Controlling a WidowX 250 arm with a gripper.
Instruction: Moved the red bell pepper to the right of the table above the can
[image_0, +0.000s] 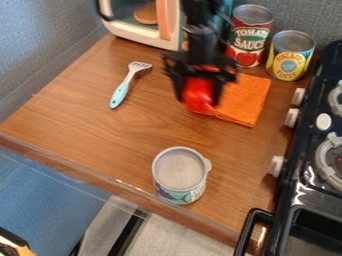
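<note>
Holds pepper (199, 102) between both fingers of gripper (198, 93) — at left edge of cloth (244, 100), toward back edge of table (123, 131). Near front edge, see can (180, 175); left of pepper — see spatula (121, 93). At back right corner, see two tins (250, 40).

1. The black arm (196, 12) comes in from above the far edge of the desk (133, 135), its upper part out of view.
2. The wrist (200, 42) hangs almost straight down.
3. The pincer (199, 100) points downward over the desk, nearer the far edge than the near one.
4. Its two fingers (179, 87) stand apart, closed on what they hold; their tips are blurred.
</note>
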